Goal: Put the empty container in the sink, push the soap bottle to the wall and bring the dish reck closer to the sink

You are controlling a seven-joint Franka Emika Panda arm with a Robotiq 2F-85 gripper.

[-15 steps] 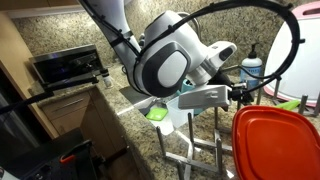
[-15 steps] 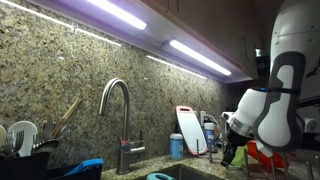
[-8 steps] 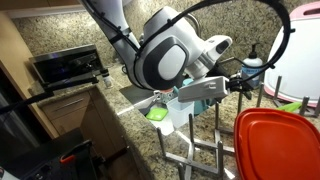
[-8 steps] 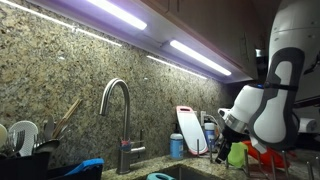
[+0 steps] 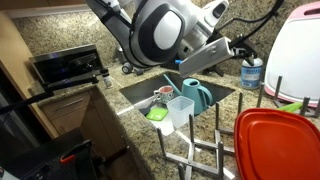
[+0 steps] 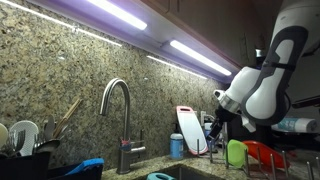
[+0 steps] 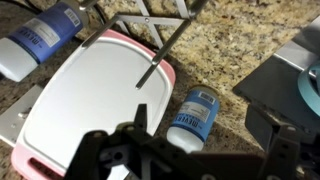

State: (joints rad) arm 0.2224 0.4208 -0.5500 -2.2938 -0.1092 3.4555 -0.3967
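Wrist view: at 10 o'clock a blue-and-white bottle [image 7: 40,40] shows on the speckled surface [image 7: 232,48]. A pink-rimmed white cutting board [image 7: 95,100] fills the left half, with wire prongs crossing its top edge. Just right of the board, near centre, is a small blue bottle [image 7: 195,115]. At 3 o'clock a corner of the sink [image 7: 290,78] comes in. Along the bottom, the gripper [image 7: 192,158] has its fingers spread wide with nothing between them.

In an exterior view, a black appliance [image 5: 65,65] sits at 9 o'clock below the wall [image 5: 80,32]. The arm [image 5: 160,35] hangs above the sink. In the sink the empty container [image 5: 180,111] stands upright by the near rim, just beside a teal jug [image 5: 198,95]. The dish reck [image 5: 190,140] raises its prongs at 6 o'clock, in front of the sink. An orange lid [image 5: 275,140] lies at 4 o'clock. The soap bottle [image 5: 252,72] stands at 3 o'clock near the wall; whether it touches I cannot tell.
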